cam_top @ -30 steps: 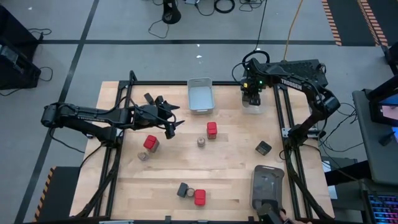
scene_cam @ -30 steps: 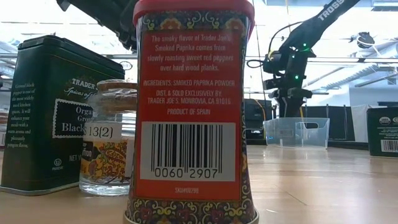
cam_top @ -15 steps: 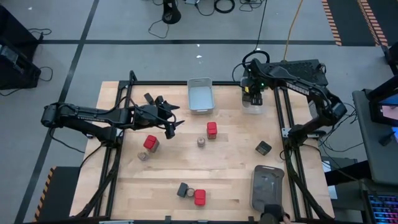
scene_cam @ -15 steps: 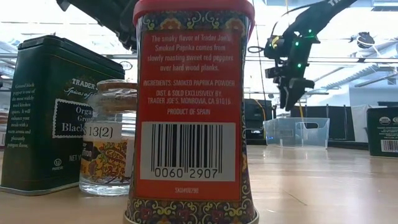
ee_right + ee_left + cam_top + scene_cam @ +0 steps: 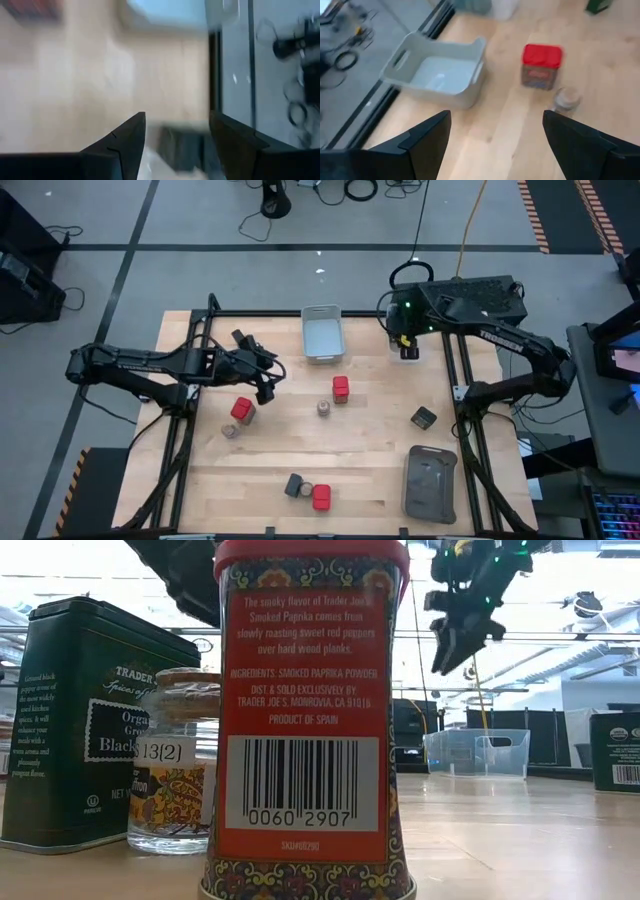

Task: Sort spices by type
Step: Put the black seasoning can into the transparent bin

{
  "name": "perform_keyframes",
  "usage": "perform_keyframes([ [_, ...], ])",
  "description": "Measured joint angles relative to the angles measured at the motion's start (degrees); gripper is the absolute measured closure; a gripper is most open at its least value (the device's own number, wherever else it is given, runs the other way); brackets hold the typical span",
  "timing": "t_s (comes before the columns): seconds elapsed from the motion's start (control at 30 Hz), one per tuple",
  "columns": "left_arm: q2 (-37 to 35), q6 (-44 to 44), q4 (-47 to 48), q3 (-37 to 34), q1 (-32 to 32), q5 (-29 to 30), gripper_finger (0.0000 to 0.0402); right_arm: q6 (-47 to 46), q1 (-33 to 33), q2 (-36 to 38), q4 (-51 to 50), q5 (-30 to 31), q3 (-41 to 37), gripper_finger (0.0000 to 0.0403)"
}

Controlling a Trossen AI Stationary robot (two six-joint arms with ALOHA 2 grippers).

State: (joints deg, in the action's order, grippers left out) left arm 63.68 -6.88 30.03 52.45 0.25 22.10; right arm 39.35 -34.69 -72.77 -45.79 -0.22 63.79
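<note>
The spices lie scattered over the pale wooden surface [image 5: 370, 460]: three red-capped blocky tins [image 5: 341, 388], two dark black tins [image 5: 423, 417] and small round jars with tan-brown tops [image 5: 323, 409]. One red tin, one black tin and a jar stand bunched together at the near edge [image 5: 321, 497]. None of them is between either pair of jaws.

The left gripper [image 5: 266, 380] hovers above the surface with its jaws spread wide and empty. In its wrist view a red-capped tin [image 5: 541, 66] and a round jar [image 5: 565, 98] stand ahead of the open jaws, just beside each other, and the grey plastic bin [image 5: 440, 74] sits off to one side of them. Another red tin [image 5: 242, 410] stands close by this gripper in the high view.

The right gripper [image 5: 405, 340] hangs raised above the clear plastic bin [image 5: 476, 751] at the far right of the surface, jaws partly apart and holding nothing I can see.

The step in hand looks like the reach for a next container. Judging from this, the left jaws need to come down around one tin without knocking the jar touching close beside it, then carry it to its bin. A flat dark grey tray [image 5: 430, 482] waits well apart from both jaws.
</note>
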Motion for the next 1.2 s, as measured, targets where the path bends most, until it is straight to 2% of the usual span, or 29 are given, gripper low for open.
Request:
perform_keyframes([
  [0.33,0.0,-3.4,18.2,7.4,0.0,-0.7,0.0081,-20.4,8.2,0.2,11.7,-18.0,0.0,0.0202],
  [0.43,0.0,-5.0,21.6,8.6,0.0,-3.0,0.0081,-29.1,9.8,-0.5,15.6,-19.4,0.0,0.0202],
  [0.5,0.0,-6.1,22.8,9.2,0.0,-4.8,0.0081,-31.6,11.1,-0.9,17.1,-19.6,0.0,0.0202],
  [0.7,0.1,-6.6,23.5,9.4,-0.5,-11.5,0.0081,-29.0,18.0,-1.2,16.8,-19.7,0.0,0.0202],
  [0.97,0.0,-6.6,21.7,9.3,-2.4,-9.2,0.0081,-21.0,28.6,-2.5,24.6,-19.5,0.0,0.0202],
  [1.2,0.1,-6.1,12.9,4.1,-6.9,-8.5,0.0081,-17.1,35.1,-10.2,34.8,-19.4,0.0,0.0202],
])
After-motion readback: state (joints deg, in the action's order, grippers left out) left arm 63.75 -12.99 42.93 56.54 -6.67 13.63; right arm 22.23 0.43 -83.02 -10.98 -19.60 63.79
